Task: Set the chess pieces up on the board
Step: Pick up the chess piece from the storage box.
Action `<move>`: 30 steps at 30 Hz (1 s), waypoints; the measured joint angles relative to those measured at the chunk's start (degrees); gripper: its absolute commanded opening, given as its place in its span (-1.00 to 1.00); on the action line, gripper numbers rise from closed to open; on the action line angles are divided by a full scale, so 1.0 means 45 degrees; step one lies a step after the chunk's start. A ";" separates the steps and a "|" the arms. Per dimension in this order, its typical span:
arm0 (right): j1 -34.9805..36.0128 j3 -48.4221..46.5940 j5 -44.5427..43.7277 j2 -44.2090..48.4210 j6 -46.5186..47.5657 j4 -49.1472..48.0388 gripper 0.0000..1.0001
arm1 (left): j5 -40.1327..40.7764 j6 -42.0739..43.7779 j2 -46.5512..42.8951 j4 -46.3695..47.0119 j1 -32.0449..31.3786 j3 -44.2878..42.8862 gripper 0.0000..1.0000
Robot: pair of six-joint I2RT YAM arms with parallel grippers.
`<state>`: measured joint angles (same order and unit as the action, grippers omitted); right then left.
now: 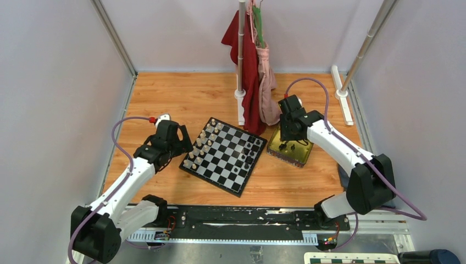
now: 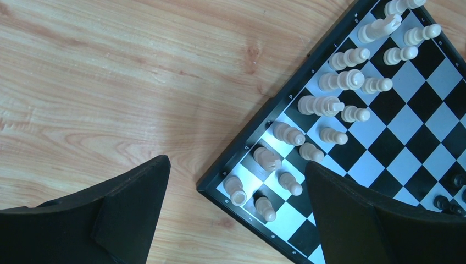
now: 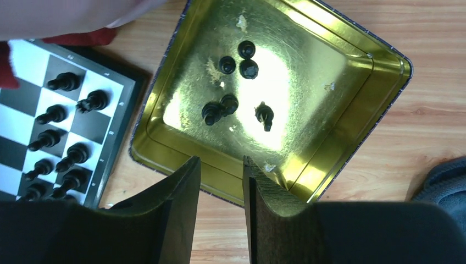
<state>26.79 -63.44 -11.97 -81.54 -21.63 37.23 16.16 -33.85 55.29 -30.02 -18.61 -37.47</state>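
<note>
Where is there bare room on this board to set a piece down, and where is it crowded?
Free: the middle rows of the board, between the cream-white pieces and the black chess pieces; also bare table beyond the board. Crowded: both piece-lined board edges, and the centre of the gold tin, where six more cluster.

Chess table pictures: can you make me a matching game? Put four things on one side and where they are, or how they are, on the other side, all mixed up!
Things:
1. white pieces
2. loose black pieces
3. left gripper
4. red cloth

Places or states:
A. hanging on a pole
B. inside the gold tray
C. standing in rows on the board
D. wide open, holding nothing

Pairs: 1-C, 2-B, 3-D, 4-A
</note>
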 measured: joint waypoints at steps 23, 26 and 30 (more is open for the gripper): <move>-0.1685 -0.0049 0.0612 -0.2856 0.0316 -0.1627 -0.24 | -0.0019 0.0010 0.0539 0.0287 0.0000 0.0000 1.00; -0.1778 -0.0180 0.0665 -0.2997 0.0364 -0.1734 -0.26 | -0.0019 0.0010 0.0617 0.0306 0.0000 0.0000 1.00; -0.1880 -0.0214 0.0690 -0.3196 0.0398 -0.1909 -0.27 | -0.0019 0.0010 0.0753 0.0350 0.0000 0.0000 1.00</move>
<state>18.33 -64.40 -8.86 -95.92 -19.84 28.64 16.08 -33.80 58.67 -28.45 -18.61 -37.47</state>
